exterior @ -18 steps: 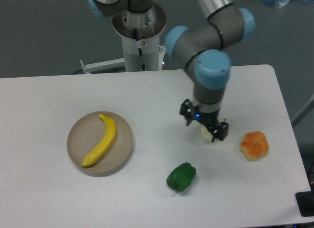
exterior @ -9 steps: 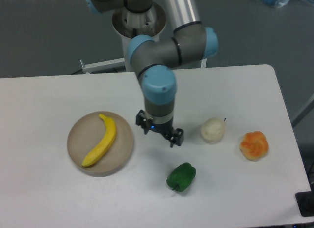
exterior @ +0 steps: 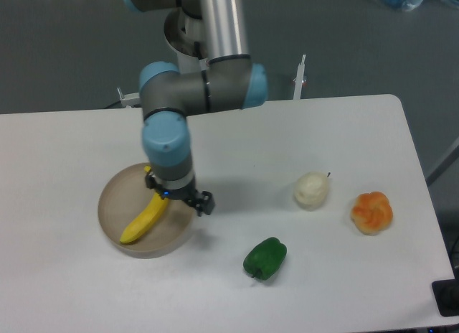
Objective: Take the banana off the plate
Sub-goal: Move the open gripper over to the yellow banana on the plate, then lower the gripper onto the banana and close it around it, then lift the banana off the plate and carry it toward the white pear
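Note:
A curved yellow banana [exterior: 143, 219] lies on a round beige plate [exterior: 118, 197] at the left of the white table. Its upper stem end is partly hidden under my wrist. My gripper [exterior: 178, 192] hangs over the plate's right part, above the banana's upper end. One finger shows near the banana's stem end and the other at the plate's right rim, so the jaws stand apart and hold nothing.
A green bell pepper [exterior: 265, 258] lies at the front middle. A white garlic-like bulb [exterior: 310, 190] and an orange lumpy fruit [exterior: 371, 212] lie to the right. The arm's base stands at the table's back edge.
My arm has swung left across the table, from over the white bulb, past the middle, to over the plate and banana. The objects have not moved.

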Motion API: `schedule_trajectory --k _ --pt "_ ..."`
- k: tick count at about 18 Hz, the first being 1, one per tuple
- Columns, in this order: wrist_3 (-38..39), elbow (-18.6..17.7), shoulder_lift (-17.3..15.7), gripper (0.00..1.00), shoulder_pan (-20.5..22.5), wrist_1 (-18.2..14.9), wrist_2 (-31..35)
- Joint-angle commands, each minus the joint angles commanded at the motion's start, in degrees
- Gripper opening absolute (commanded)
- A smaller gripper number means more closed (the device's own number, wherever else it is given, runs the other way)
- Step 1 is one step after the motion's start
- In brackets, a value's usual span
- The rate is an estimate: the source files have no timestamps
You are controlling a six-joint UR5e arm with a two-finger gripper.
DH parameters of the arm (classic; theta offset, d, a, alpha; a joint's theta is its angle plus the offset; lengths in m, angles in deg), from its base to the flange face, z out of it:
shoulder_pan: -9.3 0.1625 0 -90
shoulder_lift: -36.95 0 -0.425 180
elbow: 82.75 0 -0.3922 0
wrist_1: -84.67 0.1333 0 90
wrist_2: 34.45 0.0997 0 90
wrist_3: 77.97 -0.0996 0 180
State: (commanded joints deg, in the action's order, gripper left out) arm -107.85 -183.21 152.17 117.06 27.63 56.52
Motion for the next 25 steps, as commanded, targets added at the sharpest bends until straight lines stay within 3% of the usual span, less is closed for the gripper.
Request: schedule_trajectory --k 5,9,11,15,18,21,25 --pt "0.53 -0.09 2.11 0.97 -1.06 1.93 0.09" --pt "1.06 -0.09 2.29 0.28 -1.06 1.76 0.26" --pt "1.06 -0.09 2.2 0.12 -1.06 1.76 0.26" --pt "0.97 0.52 1.15 0.02 -0.97 1.67 0.26" --pt "0.27 0.88 -0.69 0.02 -0.19 1.14 0.18" --pt "-0.08 1.14 -3.33 0.02 2.27 0.97 0.09" --pt "-10.43 1.41 -6.49 0.04 8.94 0.7 1.75"
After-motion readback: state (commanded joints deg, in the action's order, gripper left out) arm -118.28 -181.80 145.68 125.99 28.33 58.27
